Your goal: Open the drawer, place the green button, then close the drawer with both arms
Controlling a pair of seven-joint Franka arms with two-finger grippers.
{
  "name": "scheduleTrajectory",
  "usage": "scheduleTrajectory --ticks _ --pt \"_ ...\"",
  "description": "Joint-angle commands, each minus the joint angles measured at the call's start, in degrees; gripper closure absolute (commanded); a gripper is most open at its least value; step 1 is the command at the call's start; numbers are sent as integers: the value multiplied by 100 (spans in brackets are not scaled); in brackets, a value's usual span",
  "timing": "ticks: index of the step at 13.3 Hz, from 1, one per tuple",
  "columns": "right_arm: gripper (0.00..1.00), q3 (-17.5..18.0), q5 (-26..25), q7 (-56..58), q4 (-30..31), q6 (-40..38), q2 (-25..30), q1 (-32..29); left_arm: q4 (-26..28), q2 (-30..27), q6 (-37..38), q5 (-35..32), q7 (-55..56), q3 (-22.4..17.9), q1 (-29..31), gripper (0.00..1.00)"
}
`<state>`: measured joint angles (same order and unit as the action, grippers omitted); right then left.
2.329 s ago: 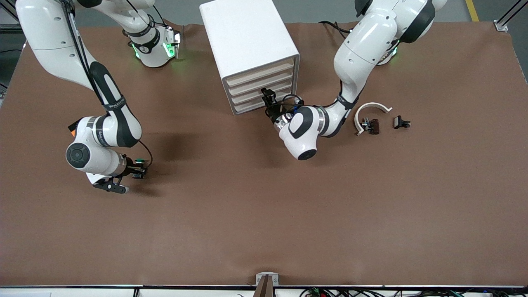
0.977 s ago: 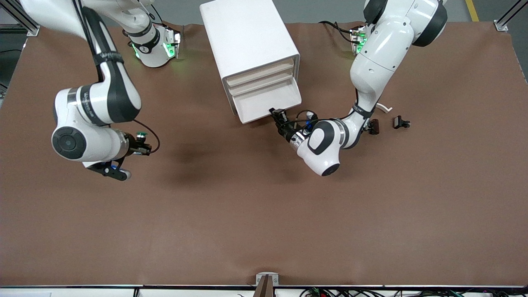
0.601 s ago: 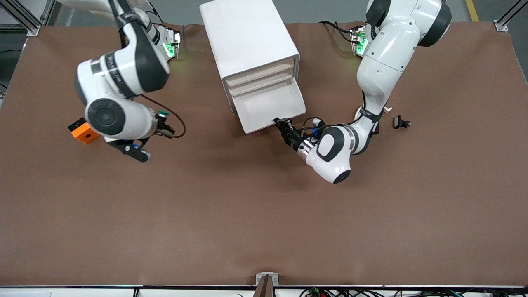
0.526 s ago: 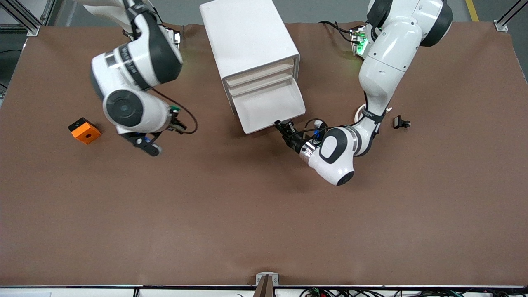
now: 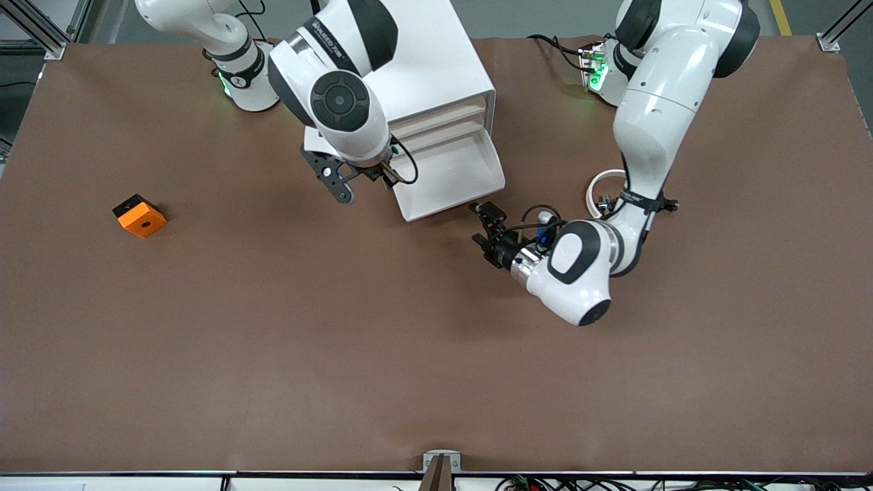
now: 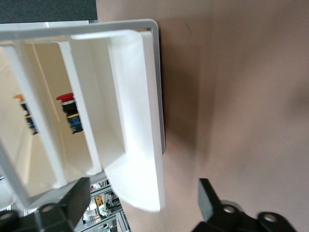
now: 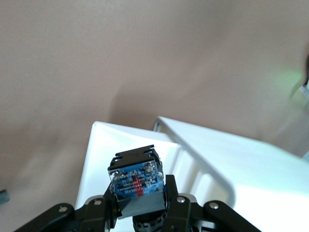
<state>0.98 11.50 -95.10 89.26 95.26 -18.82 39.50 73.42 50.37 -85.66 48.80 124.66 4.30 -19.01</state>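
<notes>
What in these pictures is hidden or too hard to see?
- Button: its cap faces away in the right wrist view, and the right arm's wrist covers it in the front view.
- Right gripper: mostly under that wrist in the front view.
- White arc: its right end is covered by the left arm in the front view.

White arms (image 5: 655,102), black joint bands.
</notes>
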Motion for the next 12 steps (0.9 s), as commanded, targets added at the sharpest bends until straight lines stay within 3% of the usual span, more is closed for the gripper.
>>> scheduleTrajectory --ticks 1,4,6,9,12 --pt "90 -72 169 -753 -32 456 -209 189 -407 -53 593 -362 -519 18 528 0" --pt "90 -72 177 -1133 -23 984 -630 357 -416 -421 647 -966 -1756 1 847 0" --pt "90 -72 291 -1151 -5 1178 -798 418 -425 -572 621 -2211 -2845 36 794 0" --pt "90 -72 379 -1239 -5 1398 -1009 559 -381 -887 612 -3662 -5374 80 768 0" --pt "90 -63 379 -1344 3 1495 -1194 673 -363 -1126 525 -4668 -6812 448 811 0"
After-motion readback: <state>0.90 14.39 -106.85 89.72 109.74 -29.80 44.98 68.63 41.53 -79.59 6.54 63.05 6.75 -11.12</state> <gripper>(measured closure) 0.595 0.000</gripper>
